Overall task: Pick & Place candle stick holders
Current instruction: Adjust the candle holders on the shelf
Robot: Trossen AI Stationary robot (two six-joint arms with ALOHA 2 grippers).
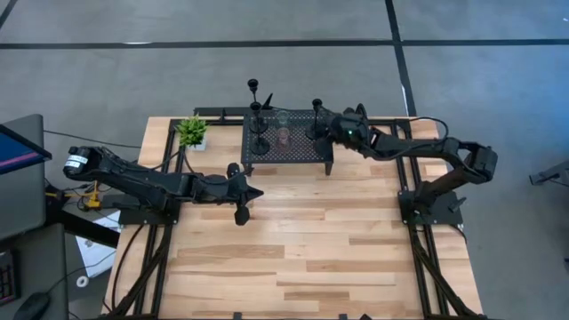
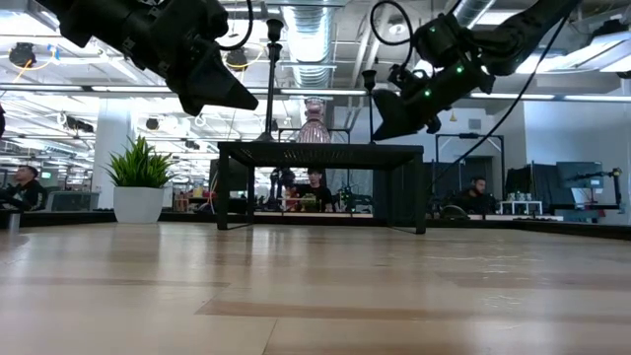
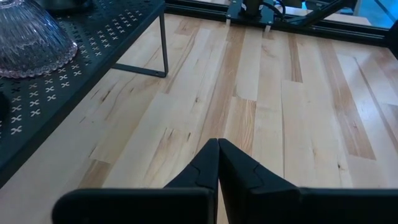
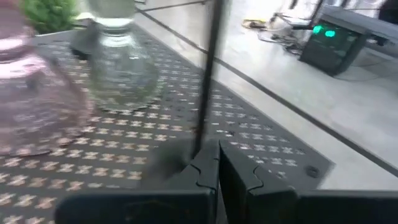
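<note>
**Q:** State of the left gripper (image 1: 253,192)?

**A:** Fingers pressed together tip to tip, nothing between them. It hangs above the bare wooden table (image 1: 302,258), just in front of the black perforated stand (image 1: 293,153) — no contact with any object.

**Q:** And the right gripper (image 1: 327,130)?

**A:** It sits over the stand's right end. In the right wrist view its fingers (image 4: 239,171) meet with no visible gap, and the slim stem of a black candle stick holder (image 4: 208,74) rises directly beyond the tips. Whether the tips touch the holder's base cannot be told.

**Q:** Where are the other holders?

**A:** All on the stand. The pinkish bell-shaped holder (image 1: 283,137) stands near its middle, the greenish-grey bell-shaped holder (image 1: 282,116) just behind it. Two more black stemmed holders sit to the left: one (image 1: 260,133) on the stand's left part, one (image 1: 253,86) farther back — also on the stand.

**Q:** Anything else?

**A:** A small potted plant (image 1: 192,132) stands left of the stand.
</note>
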